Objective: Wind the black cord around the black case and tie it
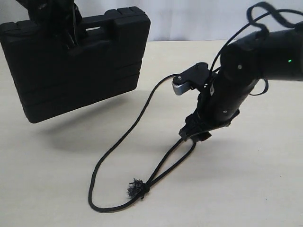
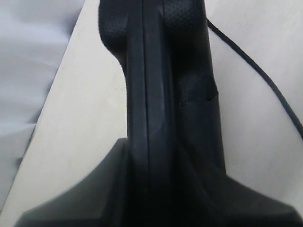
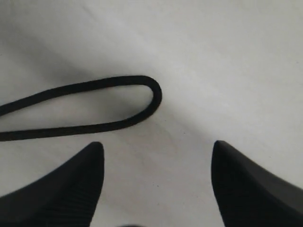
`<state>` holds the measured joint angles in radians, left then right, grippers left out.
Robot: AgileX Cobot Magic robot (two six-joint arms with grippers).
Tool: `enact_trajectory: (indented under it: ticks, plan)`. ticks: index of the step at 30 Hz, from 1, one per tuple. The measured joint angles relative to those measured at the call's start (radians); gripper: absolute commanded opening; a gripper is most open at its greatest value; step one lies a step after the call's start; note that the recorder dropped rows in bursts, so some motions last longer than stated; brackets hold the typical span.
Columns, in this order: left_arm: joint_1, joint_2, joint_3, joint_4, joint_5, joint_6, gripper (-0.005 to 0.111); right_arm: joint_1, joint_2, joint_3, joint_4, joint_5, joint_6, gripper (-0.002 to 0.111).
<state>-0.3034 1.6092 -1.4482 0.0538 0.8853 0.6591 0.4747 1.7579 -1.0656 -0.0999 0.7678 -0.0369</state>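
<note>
The black case hangs tilted above the table at the back left. My left gripper is shut on its top edge beside the handle cut-out. In the left wrist view the case runs edge-on between the fingers. The black cord lies on the table in a long curve with a frayed knot near the front. My right gripper is low over the end of the cord's loop. It stands open and nothing is between its fingertips; the loop lies just beyond them.
A pale wooden table carries everything, and a white wall rises behind it. Smooth black robot cables arch over the right arm. A stretch of cord lies on the table beside the lifted case.
</note>
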Motion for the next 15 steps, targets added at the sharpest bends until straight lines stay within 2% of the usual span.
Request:
enact_trajectory:
  ticks: [10, 13, 15]
  plan:
    - [0.000, 0.000, 0.000, -0.010, 0.002, 0.000, 0.000, 0.004, 0.179, 0.006, -0.008, -0.186, 0.102, 0.061]
    - [0.000, 0.000, 0.000, -0.008, 0.002, 0.000, 0.000, 0.004, 0.194, 0.006, -0.010, -0.216, 0.115, 0.055]
    - [0.000, 0.000, 0.000, -0.008, 0.002, 0.000, 0.000, 0.004, 0.200, 0.006, -0.010, -0.219, 0.124, 0.047]
